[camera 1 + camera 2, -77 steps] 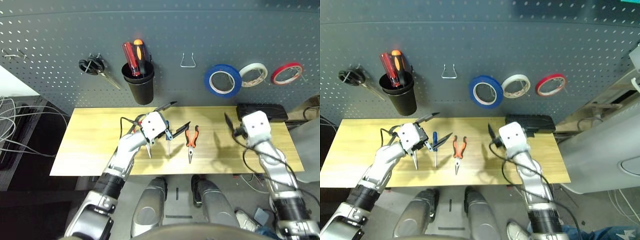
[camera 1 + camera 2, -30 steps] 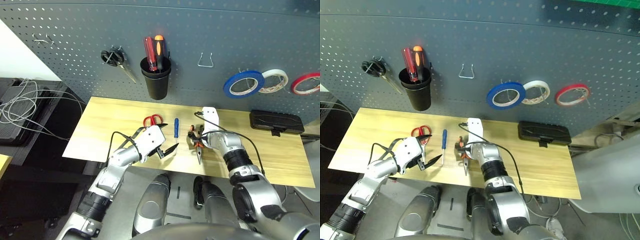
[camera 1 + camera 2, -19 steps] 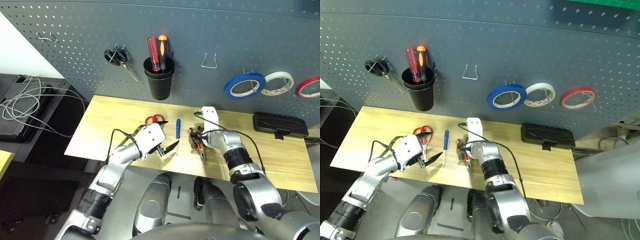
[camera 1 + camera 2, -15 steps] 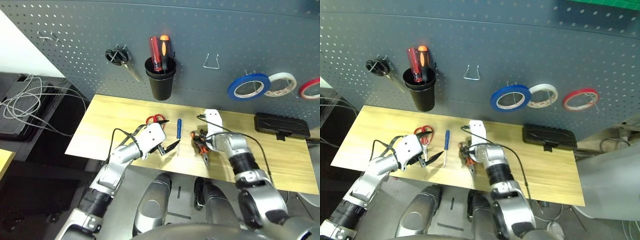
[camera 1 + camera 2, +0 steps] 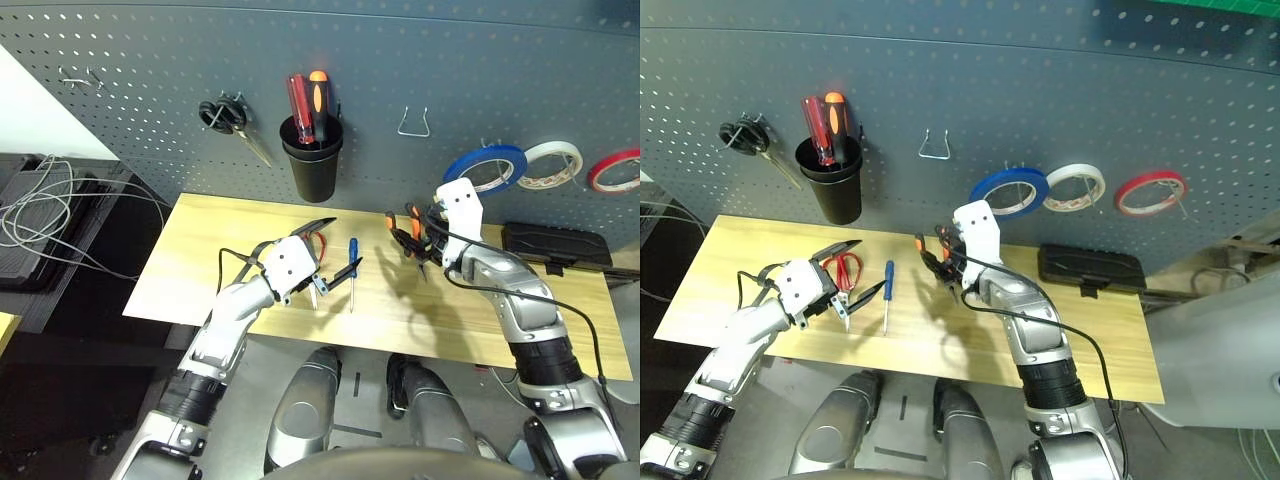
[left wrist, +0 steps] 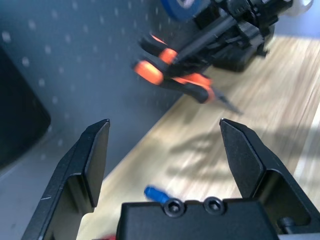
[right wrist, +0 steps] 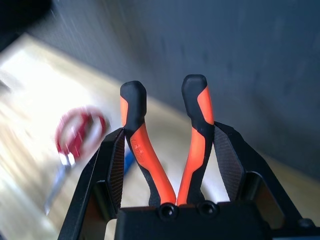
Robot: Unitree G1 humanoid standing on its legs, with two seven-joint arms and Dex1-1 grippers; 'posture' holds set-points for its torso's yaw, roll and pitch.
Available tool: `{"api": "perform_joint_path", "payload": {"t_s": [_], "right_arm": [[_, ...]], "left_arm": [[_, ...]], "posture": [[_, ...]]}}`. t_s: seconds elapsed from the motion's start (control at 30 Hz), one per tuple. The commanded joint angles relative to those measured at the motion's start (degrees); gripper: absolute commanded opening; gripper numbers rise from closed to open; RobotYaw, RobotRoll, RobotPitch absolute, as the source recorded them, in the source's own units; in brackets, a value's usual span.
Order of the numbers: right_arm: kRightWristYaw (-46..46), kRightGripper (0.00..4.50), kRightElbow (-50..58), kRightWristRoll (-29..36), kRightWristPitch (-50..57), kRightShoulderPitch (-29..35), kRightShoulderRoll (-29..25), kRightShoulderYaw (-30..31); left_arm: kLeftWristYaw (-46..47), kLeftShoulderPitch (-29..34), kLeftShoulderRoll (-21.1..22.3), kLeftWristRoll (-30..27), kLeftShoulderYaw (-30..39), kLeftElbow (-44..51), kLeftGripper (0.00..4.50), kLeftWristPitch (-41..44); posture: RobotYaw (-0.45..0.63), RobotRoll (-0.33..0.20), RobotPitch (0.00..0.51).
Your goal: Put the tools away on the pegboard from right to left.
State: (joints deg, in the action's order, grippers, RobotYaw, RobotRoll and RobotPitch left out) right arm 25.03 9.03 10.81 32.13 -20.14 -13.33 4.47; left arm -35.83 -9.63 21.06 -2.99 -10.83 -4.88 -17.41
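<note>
Right wrist view shows the right gripper (image 7: 172, 165) jaws clamping the pliers (image 7: 167, 135) by their handles above the surface, left gripper (image 6: 167, 150) wide and empty; that grip, possibly loose, risks slipping before the hook (image 5: 414, 124).

No readable text, label, brand, number or sign anywhere I look. Pegboard (image 5: 520, 70) plain, holes only. Pliers (image 7: 165, 145) handles in my right gripper: a faint mark on one, unreadable. Tape rings, cup, black case at far right: no lettering I can make out.
</note>
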Motion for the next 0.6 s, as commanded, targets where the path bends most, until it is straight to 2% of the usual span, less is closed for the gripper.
{"api": "perform_joint_path", "payload": {"t_s": [0.03,0.3,0.6], "right_arm": [[0.6,3.0,4.0,1.3,-4.4,-1.2,0.5,-0.8],[-2.1,3.0,9.5,2.4,-6.6,-6.8,2.1,-3.2],[-7.6,3.0,11.7,3.3,-7.4,-16.6,4.2,-6.6]], "left_arm": [[-0.1,-0.8,-0.6,-1.5,1.2,1.1,4.5,-0.3],[0.1,-1.9,-1.4,-3.0,2.6,3.0,4.5,-2.2],[0.1,-3.3,-1.8,-3.1,2.9,3.0,4.5,-2.5]], "posture": [[0.19,0.0,0.217],[0.18,0.0,0.219],[0.16,0.0,0.214]]}}
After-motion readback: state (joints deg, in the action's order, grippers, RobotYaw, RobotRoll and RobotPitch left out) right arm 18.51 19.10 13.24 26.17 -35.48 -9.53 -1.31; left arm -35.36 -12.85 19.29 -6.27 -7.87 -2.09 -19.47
